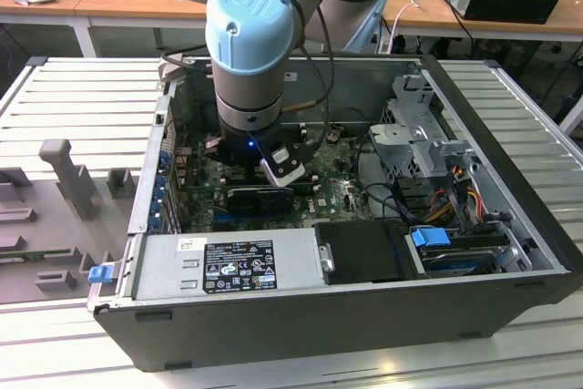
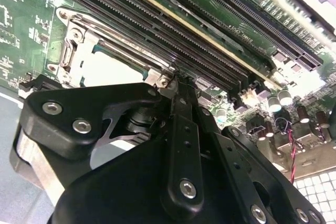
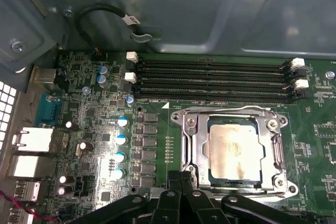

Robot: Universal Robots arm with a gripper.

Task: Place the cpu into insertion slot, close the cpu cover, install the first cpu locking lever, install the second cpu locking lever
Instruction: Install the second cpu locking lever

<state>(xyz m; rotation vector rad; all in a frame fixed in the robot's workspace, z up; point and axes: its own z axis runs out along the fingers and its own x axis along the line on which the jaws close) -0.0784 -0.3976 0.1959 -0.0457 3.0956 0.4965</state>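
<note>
Jaws (image 3: pixel 181 178) pinched together with nothing between, just beside the cpu cover (image 3: pixel 190 150) lying over the cpu (image 3: pixel 234 150).

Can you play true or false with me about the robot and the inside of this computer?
1. The cpu already sits in the insertion slot. True.
2. The cpu cover is standing straight up. False: it lies flat around the chip.
3. The gripper hovers beside the socket's edge. True.
4. The memory slots are full of cards. False: most look empty.
5. The gripper is carrying the cpu. False: the chip lies in the socket.
</note>
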